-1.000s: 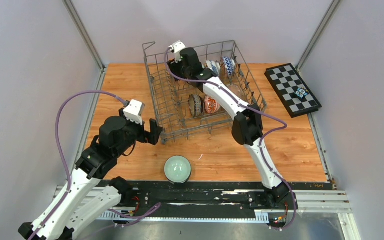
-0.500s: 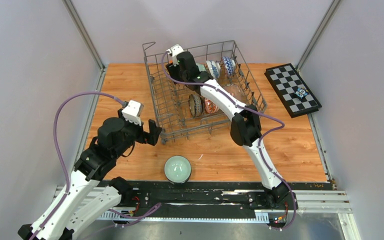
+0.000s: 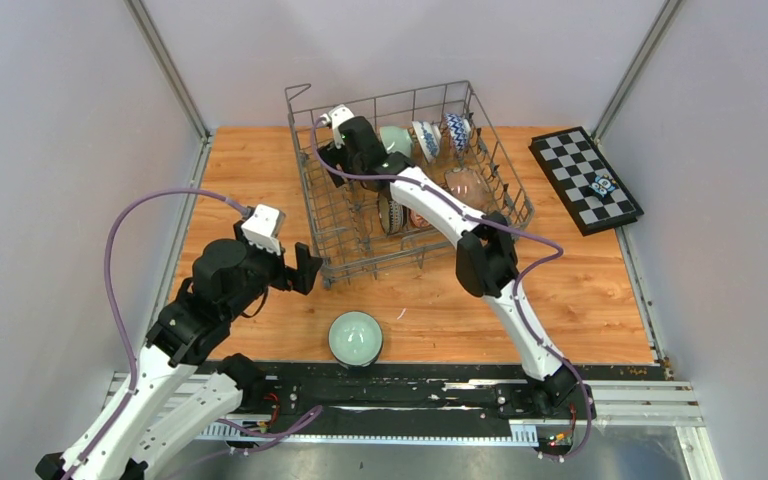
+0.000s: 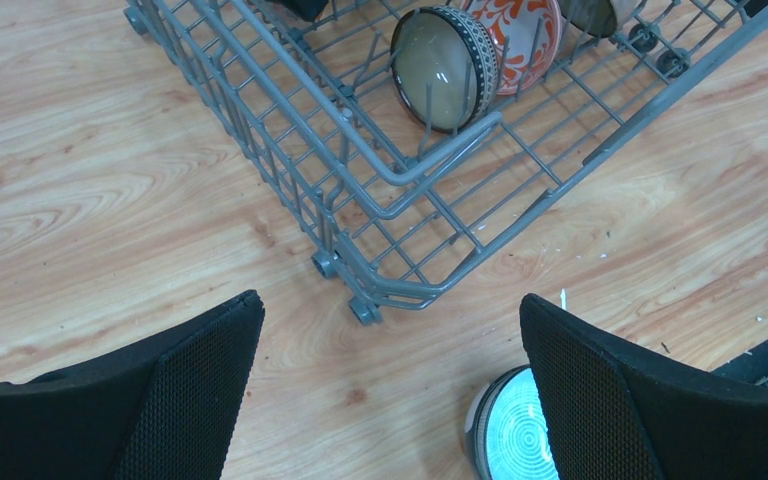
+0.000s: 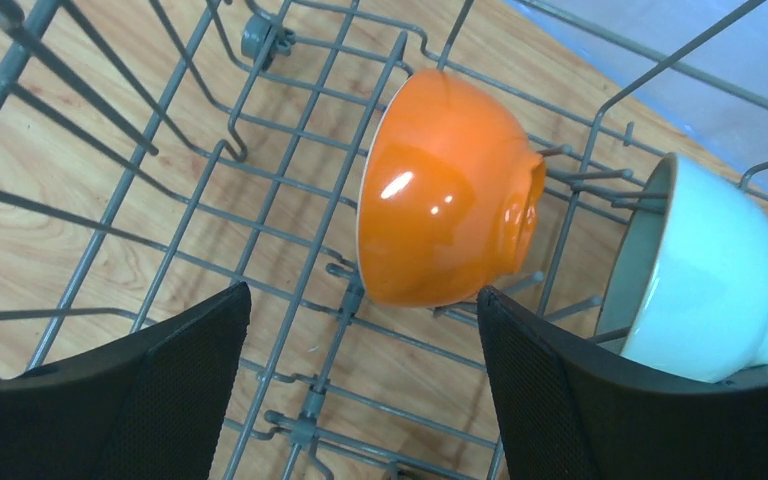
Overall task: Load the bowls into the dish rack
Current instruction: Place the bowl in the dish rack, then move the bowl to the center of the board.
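The grey wire dish rack point(image 3: 505, 205) stands at the back middle of the table. My right gripper point(image 3: 332, 158) reaches into its back left part. In the right wrist view that gripper point(image 5: 362, 310) is open, with an orange bowl point(image 5: 440, 190) lying on its side on the tines just beyond the fingertips. A pale green bowl point(image 5: 710, 270) leans to its right. A dark-rimmed beige bowl point(image 4: 445, 70) and a red-white bowl point(image 4: 525, 40) stand on edge nearer the front. My left gripper point(image 3: 305, 268) hangs open and empty over the rack's front left corner point(image 4: 390, 295). One pale bowl point(image 3: 356, 338) sits right way up on the table.
A black-and-white chequered board point(image 3: 585, 180) with a small object on it lies at the back right. Two blue-white patterned bowls point(image 3: 440, 134) stand along the rack's back wall. The black base rail point(image 3: 410, 385) runs along the near edge.
My right gripper has moved lower in the rack, uncovering the pale green bowl. The left arm has drawn back slightly toward the near left.
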Available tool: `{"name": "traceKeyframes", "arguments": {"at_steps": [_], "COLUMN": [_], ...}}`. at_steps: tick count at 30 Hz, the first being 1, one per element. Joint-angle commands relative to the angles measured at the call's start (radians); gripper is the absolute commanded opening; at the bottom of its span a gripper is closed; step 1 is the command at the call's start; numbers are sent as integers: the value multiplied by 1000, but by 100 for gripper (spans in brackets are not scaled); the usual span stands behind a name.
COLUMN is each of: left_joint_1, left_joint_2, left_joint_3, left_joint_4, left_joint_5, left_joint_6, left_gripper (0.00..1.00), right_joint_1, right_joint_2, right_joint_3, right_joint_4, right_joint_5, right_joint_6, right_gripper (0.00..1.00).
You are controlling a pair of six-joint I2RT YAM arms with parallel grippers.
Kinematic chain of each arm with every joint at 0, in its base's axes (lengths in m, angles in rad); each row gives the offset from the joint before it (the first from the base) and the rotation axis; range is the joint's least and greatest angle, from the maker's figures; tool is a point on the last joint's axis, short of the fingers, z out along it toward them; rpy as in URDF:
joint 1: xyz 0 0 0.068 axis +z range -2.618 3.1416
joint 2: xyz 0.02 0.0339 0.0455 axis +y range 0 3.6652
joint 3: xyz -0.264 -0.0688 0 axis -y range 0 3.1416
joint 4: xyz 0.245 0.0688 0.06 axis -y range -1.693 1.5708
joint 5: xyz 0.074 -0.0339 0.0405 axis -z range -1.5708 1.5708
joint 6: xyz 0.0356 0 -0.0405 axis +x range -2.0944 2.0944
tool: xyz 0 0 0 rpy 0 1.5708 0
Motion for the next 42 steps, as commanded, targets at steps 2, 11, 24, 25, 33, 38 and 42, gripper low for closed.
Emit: {"name": "traceKeyframes", "arguments": {"at_steps": [2,11,24,25,33,38,42], "left_joint_1": [3,4,1,-1,-151,-313,-446], "left_joint_2": [-15,-29,-49,-46,-33,-17,18], "left_joint_3": [-9,-12,-36,-44,-198,-284,-316], "left_joint_4": [1,3,-140,-156,-127,-119,-113], "left_joint_5": [8,7,154,157,76,-54,-163], "left_joint_6": [-5,-11,-282,-312,-502,-639,-736], "left_gripper": [100,100,100,100,93,87,81], "right_joint_1": [10,29,117,121,127,145,222], "right_joint_2": [-95,-463,-1212,-1261,-1494,-1534,-1525], "right_joint_3": [-60,-469,-1171,-1207,-1337,-1371,-1388], "right_joint_4": [-22,65,-8,-28,-180,-214,-230], "right_joint_5": [3,-12,33,33,9,-112,-123], "right_joint_6": [76,163,310,324,357,334,313], "right_gripper": [85,82,78,77,71,63,58]}}
